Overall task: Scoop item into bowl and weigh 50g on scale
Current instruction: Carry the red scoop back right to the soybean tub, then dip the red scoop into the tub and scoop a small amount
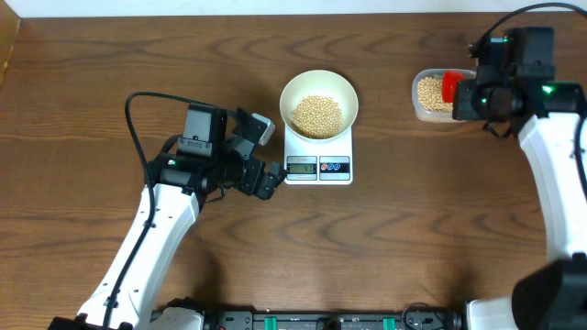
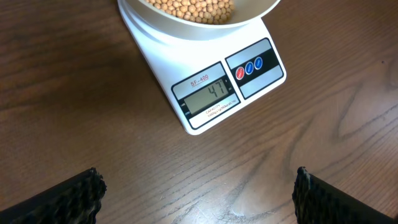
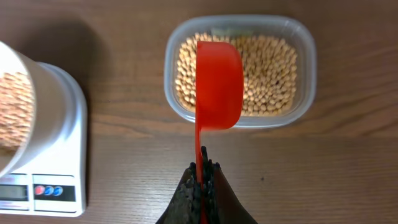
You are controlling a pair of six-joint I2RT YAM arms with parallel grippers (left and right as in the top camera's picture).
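The white bowl (image 1: 317, 98) stands on the white scale (image 1: 318, 158) and holds a heap of pale-tan beans (image 1: 316, 115). In the left wrist view the scale's display (image 2: 208, 93) reads 47. My left gripper (image 1: 266, 154) hovers just left of the scale, open and holding nothing, with its fingertips (image 2: 87, 190) far apart over bare wood. My right gripper (image 3: 203, 171) is shut on the thin handle of a red scoop (image 3: 219, 84). The scoop's cup hangs over the beans (image 3: 270, 74) in a clear plastic tub (image 3: 298, 37). No beans show in the scoop.
The tub (image 1: 431, 94) sits at the back right, a hand's width right of the bowl. The scale's red and blue buttons (image 2: 249, 67) face the table's front edge. Bare wood lies all around the scale.
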